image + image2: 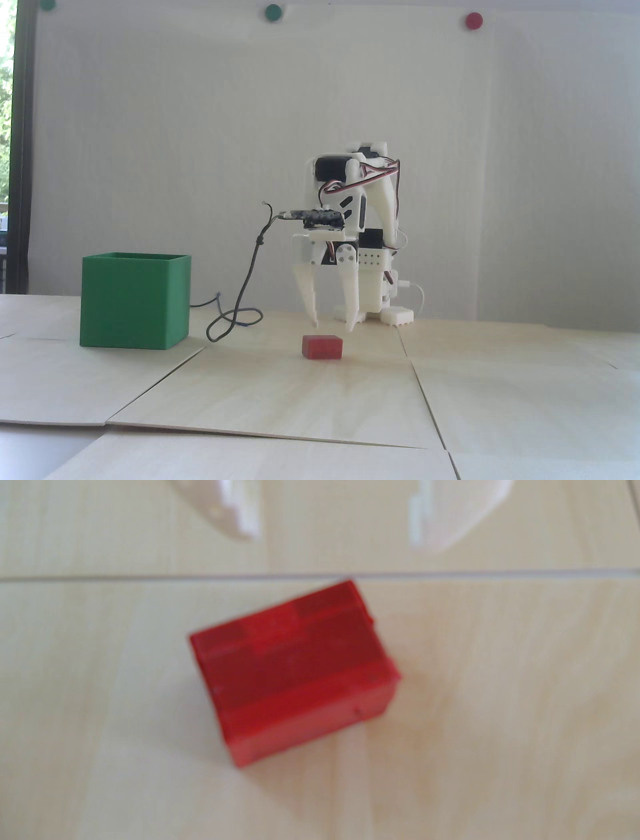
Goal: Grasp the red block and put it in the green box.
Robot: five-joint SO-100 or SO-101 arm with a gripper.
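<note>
Pale wood-panel table (310, 395), white wall behind. One green box (134, 300) sits at left in the fixed view, well apart from the arm. One white gripper (333, 325), jaws spread and empty, points down. One red block (322, 346) lies on the table, just below and nearer than the fingertips; in the wrist view the block (294, 674) sits skewed to the fingers, long axis diagonal.

Black cable (248, 280) looped on wooden table (320, 400)
</note>
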